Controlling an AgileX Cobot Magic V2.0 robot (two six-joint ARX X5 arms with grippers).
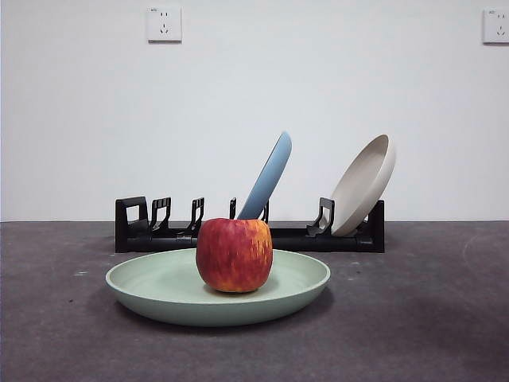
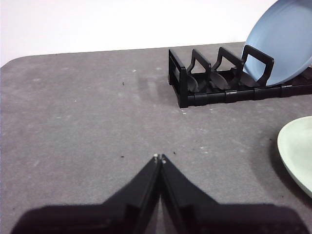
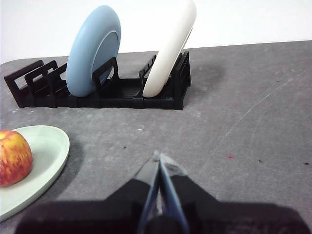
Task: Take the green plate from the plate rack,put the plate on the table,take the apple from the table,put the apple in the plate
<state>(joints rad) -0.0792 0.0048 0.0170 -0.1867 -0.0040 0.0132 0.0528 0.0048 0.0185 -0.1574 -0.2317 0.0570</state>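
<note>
The green plate (image 1: 167, 290) lies flat on the dark grey table (image 1: 429, 318) in front of the black plate rack (image 1: 302, 237). The red apple (image 1: 235, 255) sits upright in the plate's middle. The plate's edge shows in the left wrist view (image 2: 297, 151). The right wrist view shows the plate (image 3: 46, 156) with the apple (image 3: 13, 157) in it. My left gripper (image 2: 159, 158) is shut and empty over bare table, left of the plate. My right gripper (image 3: 158, 157) is shut and empty over bare table, right of the plate. Neither gripper shows in the front view.
A light blue plate (image 1: 269, 177) leans in the rack's middle slot and a beige cream plate (image 1: 364, 185) leans at its right end. The rack's left slots (image 2: 204, 75) hold nothing. A white wall with two sockets stands behind.
</note>
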